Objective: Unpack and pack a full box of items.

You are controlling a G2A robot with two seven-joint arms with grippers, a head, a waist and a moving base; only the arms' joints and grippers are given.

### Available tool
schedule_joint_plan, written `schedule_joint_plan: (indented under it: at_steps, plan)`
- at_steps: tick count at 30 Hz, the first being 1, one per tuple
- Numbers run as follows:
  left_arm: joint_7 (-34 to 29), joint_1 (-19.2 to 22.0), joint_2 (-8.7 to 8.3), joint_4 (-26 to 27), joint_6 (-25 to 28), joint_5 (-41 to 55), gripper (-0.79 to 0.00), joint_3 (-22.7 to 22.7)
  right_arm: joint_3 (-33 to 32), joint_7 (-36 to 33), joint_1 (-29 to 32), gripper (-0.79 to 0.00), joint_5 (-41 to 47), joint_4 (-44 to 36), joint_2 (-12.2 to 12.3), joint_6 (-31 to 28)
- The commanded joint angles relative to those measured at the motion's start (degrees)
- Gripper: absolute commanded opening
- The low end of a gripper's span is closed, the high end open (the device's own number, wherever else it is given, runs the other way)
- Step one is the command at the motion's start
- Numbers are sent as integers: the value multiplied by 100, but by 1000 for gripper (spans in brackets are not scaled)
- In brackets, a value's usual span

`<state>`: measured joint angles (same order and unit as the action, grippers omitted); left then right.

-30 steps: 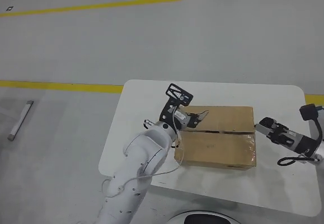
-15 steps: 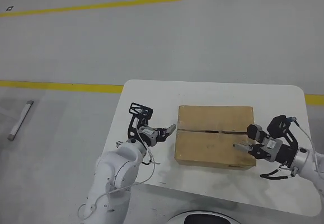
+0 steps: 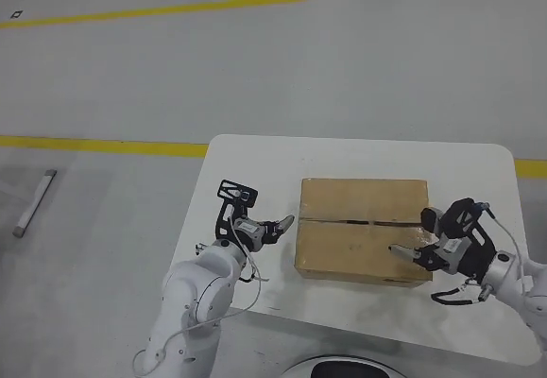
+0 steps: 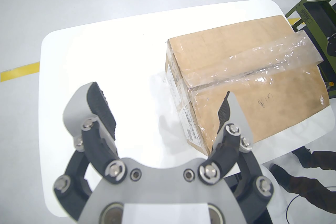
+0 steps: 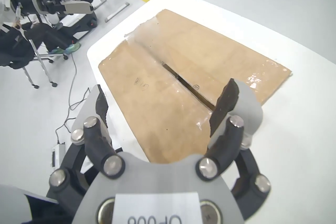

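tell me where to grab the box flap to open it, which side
Likely the flap edge at the dark slit along the top seam of the cardboard box, coming from above with one finger in: both flaps lie flat and closed, so that gap looks the only lip.

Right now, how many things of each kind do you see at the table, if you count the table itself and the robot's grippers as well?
Cardboard box: 1
White table: 1
Grippers: 2, the left gripper and the right gripper, both with fingers open
Total: 4
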<state>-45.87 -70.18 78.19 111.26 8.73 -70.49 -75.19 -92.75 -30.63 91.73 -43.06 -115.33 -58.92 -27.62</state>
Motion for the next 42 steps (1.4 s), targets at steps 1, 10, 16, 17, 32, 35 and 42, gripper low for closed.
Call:
schedule_joint_plan:
  at_steps: [1, 10, 16, 17, 32, 35, 42]
  plan:
    - [0, 0, 0, 0, 0, 0, 0, 0, 219, 195, -3, 0, -388, 43, -19, 151]
    - [0, 0, 0, 0, 0, 0, 0, 0, 1222, 739, -346, -514, -1617, 209, -143, 1146]
    - [150, -73, -8, -17, 4, 8, 0, 2, 1557, 814, -613, -785, -2008, 334, -219, 1846]
    - [177, -90, -12, -19, 5, 33, 0, -1, 1603, 833, -670, -785, -2086, 356, -232, 1943]
    - [249, 29, -30, -208, -78, 110, 0, 206, 1338, 1019, -270, -785, -3391, -102, -220, 2410]
    - [245, 72, -24, -294, -131, 253, 0, 248, 1190, 1024, -128, -785, -3734, -276, -202, 2423]
    - [208, 257, -8, -473, -200, 387, 0, 428, 954, 866, 157, -785, -4781, -603, -151, 2190]
